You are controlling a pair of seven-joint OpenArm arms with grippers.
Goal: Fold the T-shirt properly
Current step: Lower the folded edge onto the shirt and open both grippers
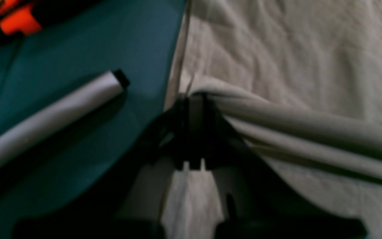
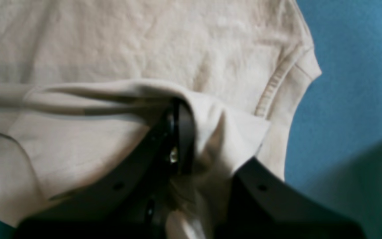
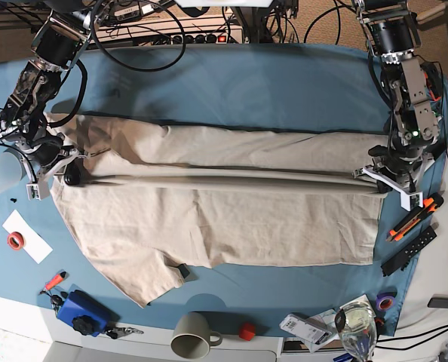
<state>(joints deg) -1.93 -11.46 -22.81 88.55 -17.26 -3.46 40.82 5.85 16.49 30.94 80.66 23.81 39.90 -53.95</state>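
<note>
Gripping opposite ends of the T-shirt (image 3: 216,219), left gripper (image 3: 375,175) and right gripper (image 3: 67,167) hold a raised fold taut.

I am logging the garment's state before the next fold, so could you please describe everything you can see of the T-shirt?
The T-shirt is plain beige, cotton-looking and lightly wrinkled, spread lengthwise across the blue table cloth. One long edge is raised into a taut ridge between the left gripper at the hem end and the right gripper, both shut on fabric. The ribbed neckband shows beside the right gripper. One short sleeve lies flat toward the table's near edge.
</note>
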